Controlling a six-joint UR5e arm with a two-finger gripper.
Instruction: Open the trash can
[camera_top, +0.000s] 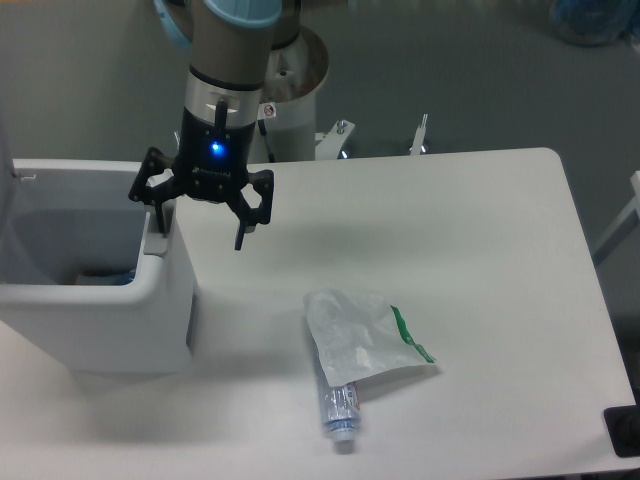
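Note:
The white boxy trash can (110, 315) stands at the table's left side. Its top is open and I see into it, with something blue (105, 277) at the bottom. A white upright panel (6, 130) at the far left edge looks like the raised lid. A grey tab (157, 241) sits on its right rim. My black gripper (200, 235) hangs open and empty over the can's right rim. Its left finger is just above the grey tab and its right finger is over the table beside the can.
A crumpled clear plastic bag with a green strip (362, 337) lies on the table (470, 230), partly over a clear plastic bottle (340, 408). The white robot pedestal (295, 100) is behind the table. A dark object (624, 430) sits at the front right corner.

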